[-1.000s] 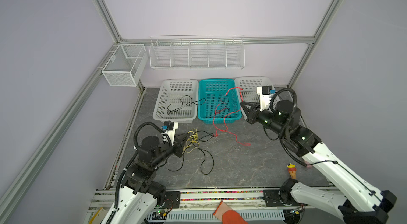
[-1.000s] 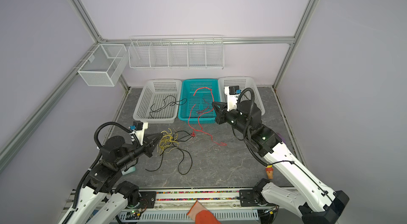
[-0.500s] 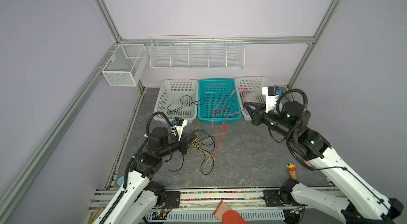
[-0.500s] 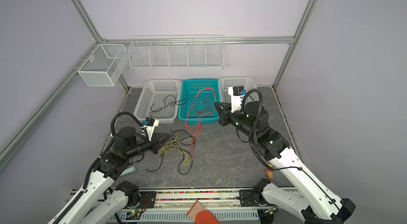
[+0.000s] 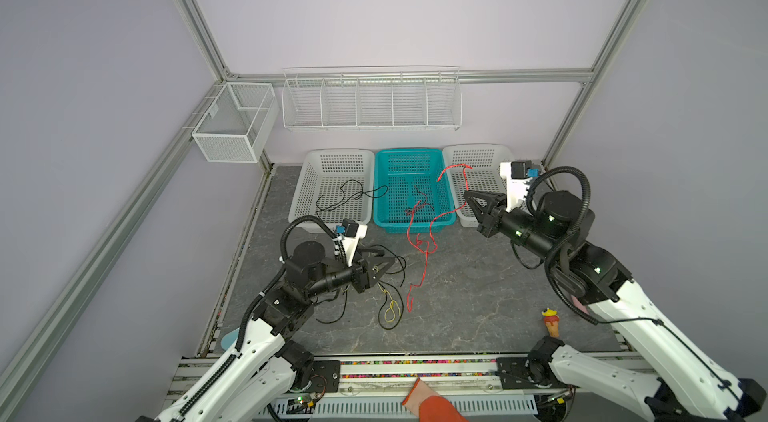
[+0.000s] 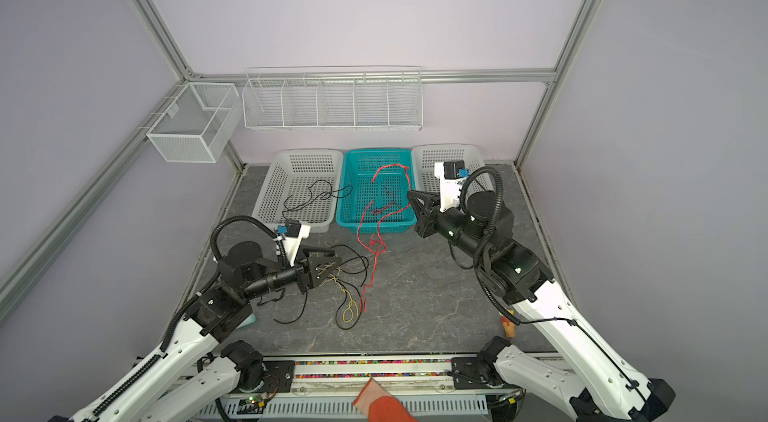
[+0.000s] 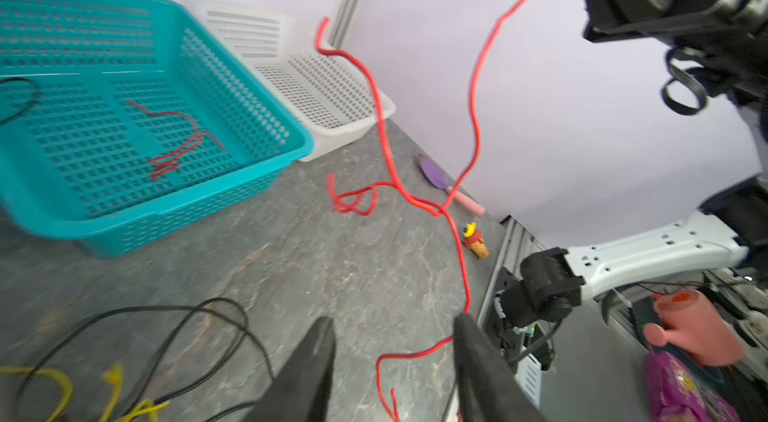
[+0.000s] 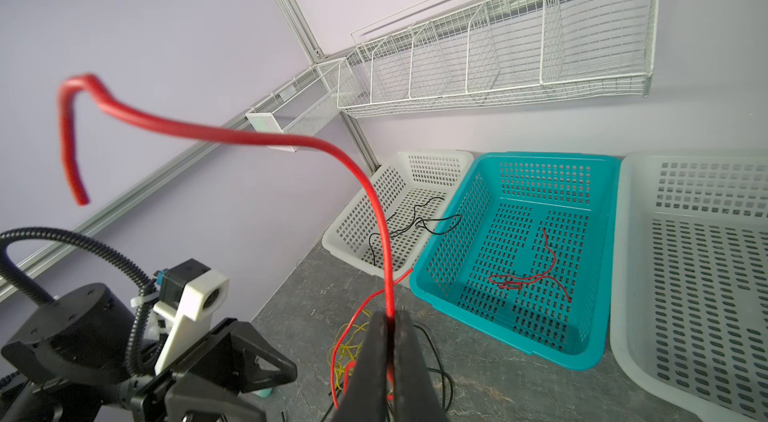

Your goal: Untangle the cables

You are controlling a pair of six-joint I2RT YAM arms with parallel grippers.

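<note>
Left of the frame, in both top views: one black cable [image 5: 349, 195] lies inside the left white basket [image 5: 303, 191]; treat it as sorted. Below it, the left end effector [image 5: 384, 264] hovers low over the tabletop [image 5: 478, 295] with its jaws apart and nothing between them; the left wrist view confirms the gap. Just beside its tips, at lower centre, the black and yellow cables [image 5: 390, 312] lie in a loose heap.

Centre: the red cable [image 5: 425, 266] runs from the heap's right edge up across the tabletop and over the front rim of the teal basket [image 5: 380, 191]; it ends at the right end effector [image 5: 467, 193], which is clamped on it; the free end arches above the basket. A short red cable [image 5: 419, 204] already lies in the teal basket. The right white basket [image 5: 478, 150] stands at upper right, behind the right arm.

Probable step: draw the red cable clear of the heap and deposit it in the teal basket. Procedure:

1. Raise the right end effector slowly toward the upper right.
2. Watch the tail at lower centre; whether it is hooked under a black loop cannot be told from these views.
3. If the heap drags, stop; close the left end effector on the nearest black strand, or press the heap down; then resume.
4. Avoid jerks; a thin, limp cable is likely to whip and tangle again.
5. Lower the tail into the basket first; release last.
</note>
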